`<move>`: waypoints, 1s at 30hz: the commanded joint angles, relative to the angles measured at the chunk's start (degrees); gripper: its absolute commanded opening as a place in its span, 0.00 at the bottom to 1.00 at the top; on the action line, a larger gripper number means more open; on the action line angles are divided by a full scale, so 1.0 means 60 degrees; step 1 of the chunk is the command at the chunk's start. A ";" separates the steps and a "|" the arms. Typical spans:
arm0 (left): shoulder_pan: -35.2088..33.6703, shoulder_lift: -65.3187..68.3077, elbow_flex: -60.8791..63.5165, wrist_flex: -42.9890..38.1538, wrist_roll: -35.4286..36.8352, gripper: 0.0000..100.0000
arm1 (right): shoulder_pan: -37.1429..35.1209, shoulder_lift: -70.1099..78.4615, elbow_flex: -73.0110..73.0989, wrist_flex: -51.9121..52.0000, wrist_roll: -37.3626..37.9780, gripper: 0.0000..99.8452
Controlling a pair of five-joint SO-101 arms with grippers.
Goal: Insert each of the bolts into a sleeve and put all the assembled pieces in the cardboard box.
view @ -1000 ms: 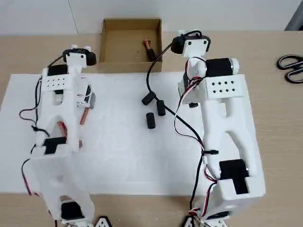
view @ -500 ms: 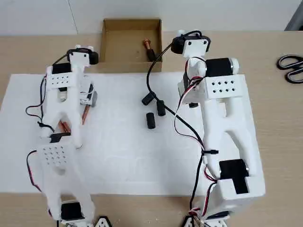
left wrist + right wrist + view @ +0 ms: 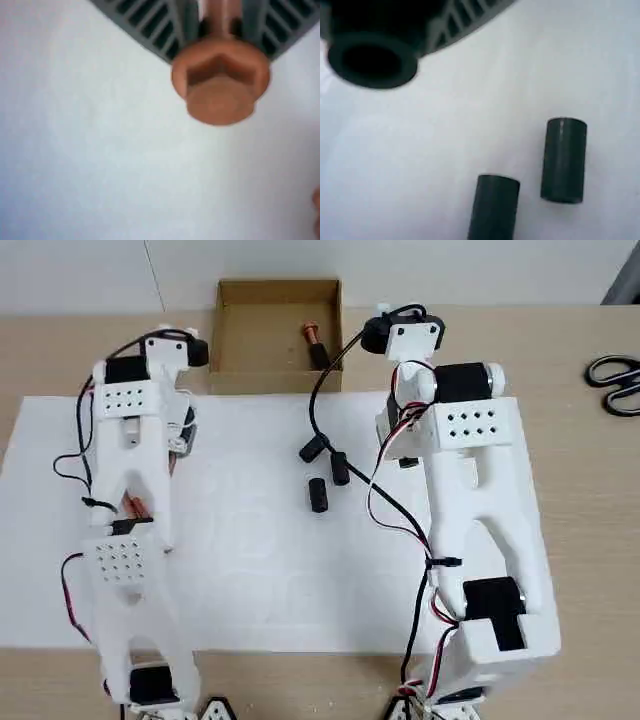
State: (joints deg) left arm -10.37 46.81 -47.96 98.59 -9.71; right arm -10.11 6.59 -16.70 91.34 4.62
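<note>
Copper bolt [image 3: 220, 85] in left tool [image 3: 220, 20]

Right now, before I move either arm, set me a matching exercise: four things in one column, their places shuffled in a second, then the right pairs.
Things
1. bolt
2. loose sleeves
3. assembled piece
4. scissors

Places
A. on the bare table, off the mat
B. held in the left claw
C. inside the cardboard box
D. lying on the white mat

Pairs: 1-B, 2-D, 3-C, 4-A
</note>
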 commanded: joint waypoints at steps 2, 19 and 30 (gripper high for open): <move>0.0366 -0.0381 -0.0623 0.0308 -0.0015 0.01 | 0.0051 -0.0066 -0.0425 -0.0168 0.0117 0.00; 0.1407 -0.7077 0.2161 0.0308 0.1758 0.01 | 0.0037 -0.0842 -0.0454 0.0051 0.0117 0.00; 0.1905 -1.0344 0.4476 0.0293 0.1773 0.01 | -0.0608 -0.3861 0.0264 0.0755 0.0103 0.00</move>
State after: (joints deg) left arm 0.18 -9.98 -23.08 99.82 0.48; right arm -11.52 -10.46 -16.44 95.38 4.62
